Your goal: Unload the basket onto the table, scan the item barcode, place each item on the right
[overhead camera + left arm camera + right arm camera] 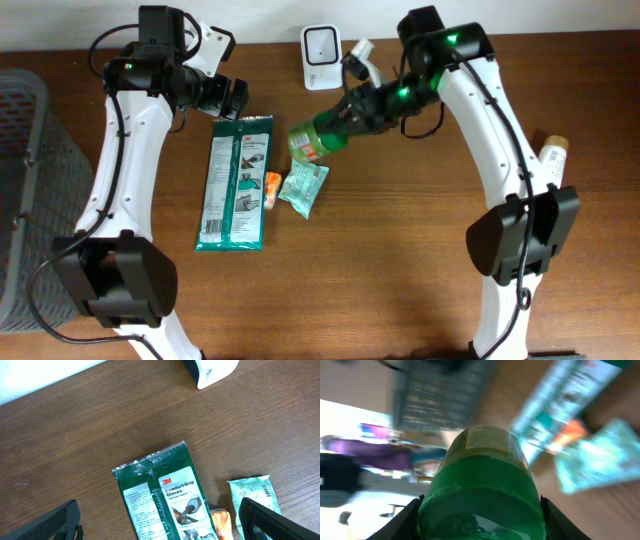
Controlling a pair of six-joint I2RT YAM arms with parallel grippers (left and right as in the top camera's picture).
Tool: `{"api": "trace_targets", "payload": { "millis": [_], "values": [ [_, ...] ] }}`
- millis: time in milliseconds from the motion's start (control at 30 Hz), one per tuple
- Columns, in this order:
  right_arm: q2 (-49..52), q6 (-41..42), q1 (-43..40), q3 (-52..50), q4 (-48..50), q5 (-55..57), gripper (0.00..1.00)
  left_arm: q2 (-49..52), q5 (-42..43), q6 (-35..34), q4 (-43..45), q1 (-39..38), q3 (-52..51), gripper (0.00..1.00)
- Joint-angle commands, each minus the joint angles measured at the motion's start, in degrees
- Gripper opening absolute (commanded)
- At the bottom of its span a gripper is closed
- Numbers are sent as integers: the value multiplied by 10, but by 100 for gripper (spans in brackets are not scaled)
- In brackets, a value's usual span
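gloves pack (236, 182) left of pouch (303, 188), scanner (321, 57) behind

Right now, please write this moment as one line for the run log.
right gripper: shut on green jar, short of scanner | left gripper: open, above glove pack | scan: not yet done

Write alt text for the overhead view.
The right gripper holds a green-lidded jar tilted over a wooden table, near a white scanner. The open left gripper hovers near the top of a green gloves packet, with a teal pouch alongside.
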Motion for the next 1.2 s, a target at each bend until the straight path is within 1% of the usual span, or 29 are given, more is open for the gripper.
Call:
{"api": "trace_targets", "payload": {
  "millis": [0,67,167,300,367,433,467,500,533,567,700,767,800,867,900,933,967,1000,1167],
  "values": [
    [-4,-8,-18,16,0,-163,45,-18,2,3,0,2,11,99],
    [-4,-8,-21,16,0,-159,45,-18,2,3,0,2,11,99],
    [-4,-8,-19,16,2,-117,45,-18,2,3,0,2,11,99],
    [-3,-8,-9,16,19,-8,44,-18,2,3,0,2,11,99],
    [-3,-2,8,16,46,97,44,-18,2,3,0,2,11,99],
    [-3,44,37,14,89,268,44,-18,2,3,0,2,11,99],
    [-3,57,49,13,105,336,44,-18,2,3,0,2,11,99],
    [-3,67,59,13,118,388,44,-18,2,3,0,2,11,99],
    [0,70,82,13,151,505,44,-18,2,3,0,2,11,99],
    [3,70,94,13,174,570,44,-18,2,3,0,2,11,99],
    [26,61,117,13,277,767,44,-18,2,3,0,2,11,99],
    [45,6,119,13,353,798,44,-18,2,3,0,2,11,99],
    [58,-32,118,13,401,798,42,-18,2,3,0,2,11,99],
    [73,-79,116,13,461,797,42,-18,2,3,0,2,11,99],
    [88,-117,114,13,521,797,42,-18,2,3,0,2,11,99],
    [97,-141,111,13,556,797,42,-18,2,3,0,2,11,99],
    [107,-167,111,13,589,797,43,-18,2,3,0,2,11,99],
    [118,-198,111,13,626,797,47,-18,2,3,0,2,11,99],
    [166,-322,111,13,743,797,48,-18,2,3,0,2,11,99]
  ]
}}
